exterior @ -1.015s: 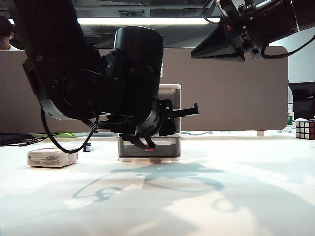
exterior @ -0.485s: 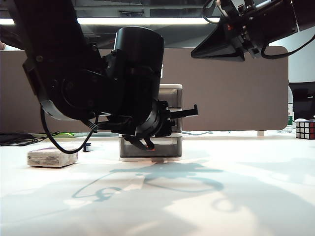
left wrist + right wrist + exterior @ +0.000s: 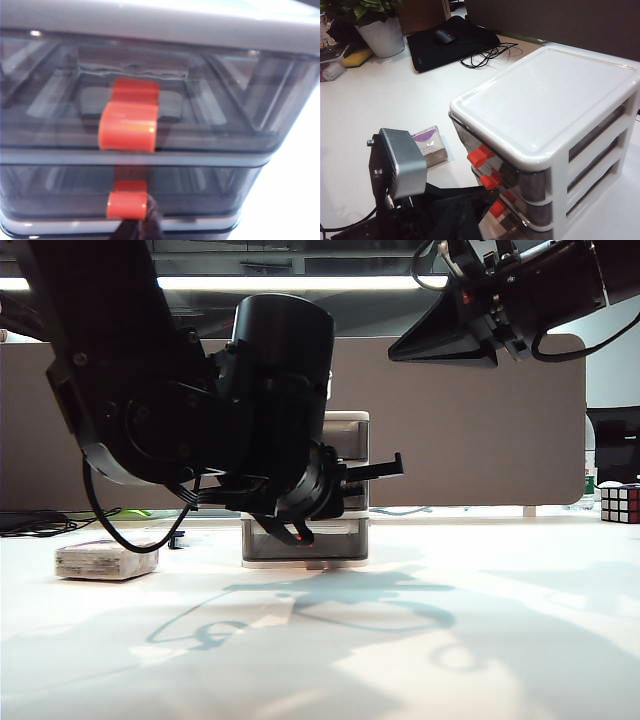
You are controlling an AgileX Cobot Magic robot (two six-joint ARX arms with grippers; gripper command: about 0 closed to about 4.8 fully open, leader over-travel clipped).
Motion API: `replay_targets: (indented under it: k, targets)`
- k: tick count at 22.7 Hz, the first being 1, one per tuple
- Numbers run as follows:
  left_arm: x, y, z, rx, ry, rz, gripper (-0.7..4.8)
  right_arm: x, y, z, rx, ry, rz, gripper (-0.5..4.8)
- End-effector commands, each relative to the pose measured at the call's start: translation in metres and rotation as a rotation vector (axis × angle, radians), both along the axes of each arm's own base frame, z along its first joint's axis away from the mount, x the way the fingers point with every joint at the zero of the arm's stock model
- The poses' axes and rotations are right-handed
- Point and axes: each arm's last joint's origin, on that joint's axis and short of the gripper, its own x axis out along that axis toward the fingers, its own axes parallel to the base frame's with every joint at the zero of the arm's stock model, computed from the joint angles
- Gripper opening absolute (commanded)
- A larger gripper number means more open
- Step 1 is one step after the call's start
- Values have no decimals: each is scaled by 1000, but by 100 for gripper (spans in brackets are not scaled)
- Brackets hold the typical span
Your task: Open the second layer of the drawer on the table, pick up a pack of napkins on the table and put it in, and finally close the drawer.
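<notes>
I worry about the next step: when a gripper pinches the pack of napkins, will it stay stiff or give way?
The pack of napkins lies flat with rounded, soft-looking edges, so it will probably dent. Its glossy wrap may be slippery. It looks light and cannot roll.

A Rubik's cube (image 3: 619, 503) sat at the far right edge of the exterior view, beside a brown partition panel (image 3: 480, 430) that ran across the back. Overhead, a long strip light (image 3: 300, 283) glowed. From the right wrist view, a potted plant in a white pot (image 3: 379, 35) stood in the corner, a black mat (image 3: 451, 41) lay beyond with a computer mouse (image 3: 443, 34) on it, and black cables (image 3: 487, 54) trailed off its edge. A yellow object (image 3: 355, 57) rested by the pot.
</notes>
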Motion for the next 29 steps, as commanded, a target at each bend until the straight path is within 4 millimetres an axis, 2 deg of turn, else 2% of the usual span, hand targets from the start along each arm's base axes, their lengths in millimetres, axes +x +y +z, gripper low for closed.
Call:
replay_targets:
  k: [1,11,12,14,16,29]
  targets:
    - [1,0,3,-6,-15,29,-6,2,1,-1,-4,-2,0,-5]
    - [-1,3,-1,18,-2,28,-6,17,6,-24,-17,45,4,-4]
    - [-3,4,-3,49,2,24,7,17,6,-24,-17,43,4,-5]
    - [-5,6,-7,68,10,20,100,17,6,-24,-15,38,5,-4]
    - [-6,7,-8,72,14,20,135,17,6,-23,-14,35,4,-5]
    - [-5,7,-3,29,-21,13,134,17,6,-23,-14,35,5,-4]
